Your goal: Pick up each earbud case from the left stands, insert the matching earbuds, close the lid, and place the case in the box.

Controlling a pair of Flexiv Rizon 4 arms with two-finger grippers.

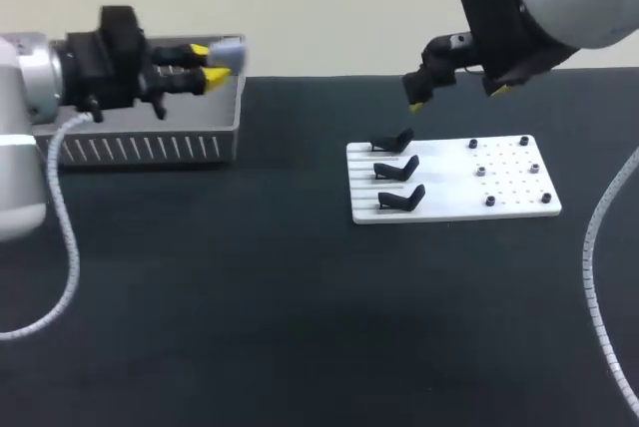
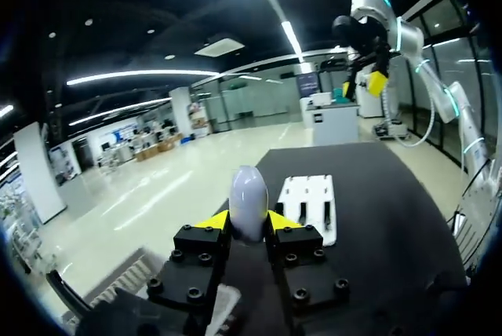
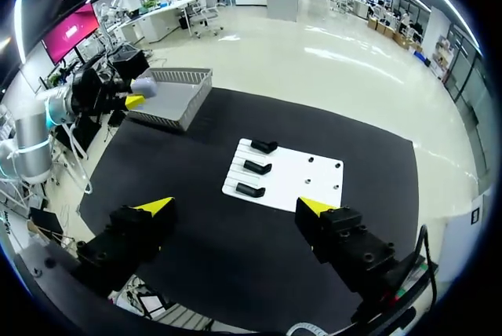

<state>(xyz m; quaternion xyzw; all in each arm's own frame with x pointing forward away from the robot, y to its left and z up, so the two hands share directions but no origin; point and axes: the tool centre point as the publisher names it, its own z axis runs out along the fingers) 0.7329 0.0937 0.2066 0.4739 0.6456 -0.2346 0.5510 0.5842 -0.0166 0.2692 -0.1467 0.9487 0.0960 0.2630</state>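
My left gripper (image 1: 209, 63) is shut on a pale, rounded earbud case (image 1: 228, 48), held level above the grey box (image 1: 150, 138). In the left wrist view the case (image 2: 248, 201) stands closed between the yellow tips of the left gripper (image 2: 248, 223). My right gripper (image 1: 457, 98) hangs open and empty high over the far edge of the white plate (image 1: 454, 183). Three black stands (image 1: 396, 169) on the plate's left half carry nothing. From the right wrist view, the right gripper (image 3: 237, 207) looks down on the plate (image 3: 292, 175) and the box (image 3: 174, 98).
Several small dark pieces (image 1: 480, 171) sit among the holes on the plate's right half. The black tabletop (image 1: 300, 307) stretches in front of the plate and box. A grey cable (image 1: 62, 237) hangs from my left arm, and another (image 1: 599, 277) from my right.
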